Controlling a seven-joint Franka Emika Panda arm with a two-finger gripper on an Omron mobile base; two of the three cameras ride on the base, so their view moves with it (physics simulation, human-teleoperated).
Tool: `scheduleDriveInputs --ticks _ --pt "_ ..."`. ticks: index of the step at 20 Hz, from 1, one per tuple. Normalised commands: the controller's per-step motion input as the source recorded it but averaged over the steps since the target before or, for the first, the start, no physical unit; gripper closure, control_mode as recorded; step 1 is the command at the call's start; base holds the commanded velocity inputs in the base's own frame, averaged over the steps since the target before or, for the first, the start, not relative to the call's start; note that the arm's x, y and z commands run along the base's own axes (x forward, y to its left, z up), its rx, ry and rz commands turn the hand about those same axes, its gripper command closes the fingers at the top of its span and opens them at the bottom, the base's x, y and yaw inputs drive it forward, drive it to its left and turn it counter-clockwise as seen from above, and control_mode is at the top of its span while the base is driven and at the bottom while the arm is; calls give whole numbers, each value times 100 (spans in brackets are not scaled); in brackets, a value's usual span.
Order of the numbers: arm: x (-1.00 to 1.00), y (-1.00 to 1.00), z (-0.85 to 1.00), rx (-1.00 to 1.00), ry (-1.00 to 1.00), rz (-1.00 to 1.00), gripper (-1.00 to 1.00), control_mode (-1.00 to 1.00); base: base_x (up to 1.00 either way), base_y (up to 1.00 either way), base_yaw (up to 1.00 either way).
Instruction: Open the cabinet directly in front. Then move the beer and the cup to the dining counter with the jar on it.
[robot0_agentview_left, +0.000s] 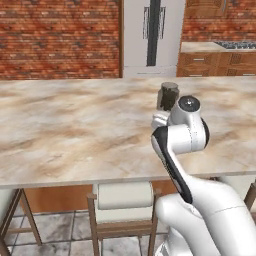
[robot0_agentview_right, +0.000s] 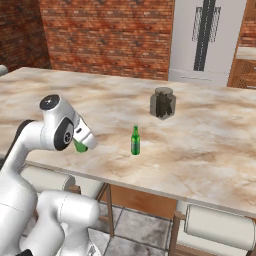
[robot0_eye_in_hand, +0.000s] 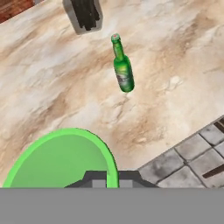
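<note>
Brick walls and a pale refrigerator (robot0_agentview_left: 152, 35) back the dining counter (robot0_agentview_right: 210, 145), whose marbled top spreads across both base views, with white-cushioned stools (robot0_agentview_left: 124, 196) tucked under its near edge. At the centre of interest, the gripper (robot0_agentview_right: 82, 145) is pressed together on the cup (robot0_eye_in_hand: 61, 159), pinching its rim so that the green mouth faces the hand camera; in the right base view a sliver of green shows under the hand, just above the near edge of the counter. Holding the cup by the rim probably lets it be lowered upright onto the stone. Farther in from that edge the beer (robot0_agentview_right: 135, 141) stands upright on the counter, apparently already delivered, and beyond it, toward the middle of the top, sits the jar (robot0_agentview_right: 163, 103) that marks this counter as the destination. Beer and jar are apart, leaving bare stone near the edge where the cup could be set down.
</note>
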Motion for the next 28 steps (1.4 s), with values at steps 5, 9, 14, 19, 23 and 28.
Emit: scheduleDriveInputs --ticks 5,9,14,19,23,28 --pt "53 0 -19 -2 0 -1 100 -100 0 0 0" --pt "51 0 -24 -3 0 -1 100 -100 0 0 0" --pt "48 0 -20 0 0 0 100 -100 0 0 0" --pt "44 0 -23 0 0 0 100 -100 0 0 0" --pt "21 0 -48 0 0 0 100 -100 0 0 0" --pt "34 0 -63 0 0 0 100 -100 0 0 0"
